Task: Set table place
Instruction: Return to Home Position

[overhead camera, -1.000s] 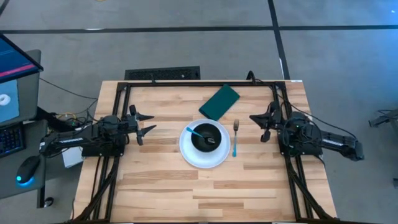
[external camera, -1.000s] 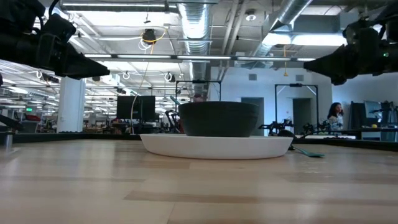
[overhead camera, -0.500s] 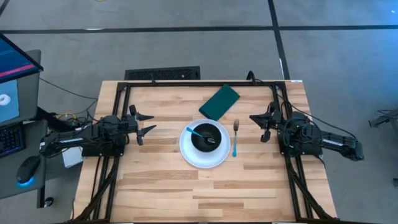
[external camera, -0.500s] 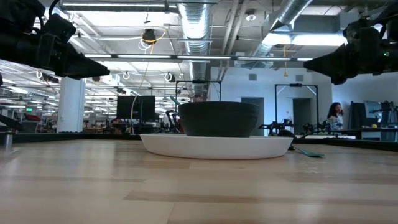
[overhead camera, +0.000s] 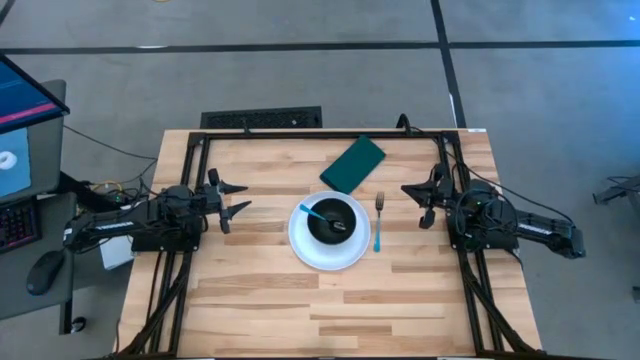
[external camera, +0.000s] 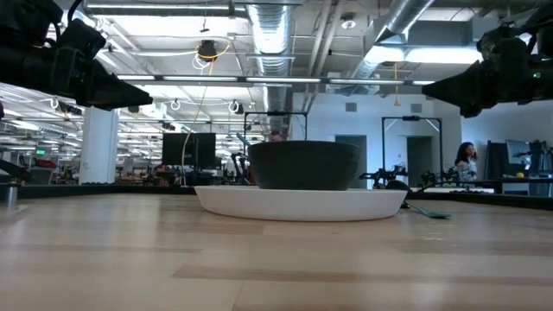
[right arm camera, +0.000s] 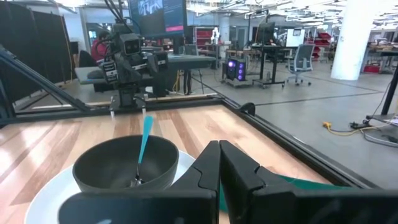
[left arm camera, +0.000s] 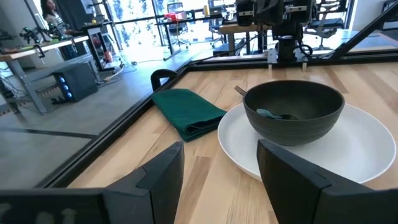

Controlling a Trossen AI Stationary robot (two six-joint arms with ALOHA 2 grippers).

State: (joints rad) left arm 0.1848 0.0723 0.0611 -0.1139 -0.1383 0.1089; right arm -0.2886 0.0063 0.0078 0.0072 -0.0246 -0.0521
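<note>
While poised over the table (overhead camera: 260, 300) from its two side edges, held the left gripper (overhead camera: 244, 197) splayed, the right gripper (overhead camera: 410, 200) clenched on nothing. Risked nudging the fork (overhead camera: 379, 226), lying just beside the white plate (overhead camera: 310, 256), through any low right-arm swing.

One camera looks straight down, one level across the table (overhead camera: 260, 300), both wrist cameras face inward, sharing the bowl (left arm camera: 292, 118).
</note>
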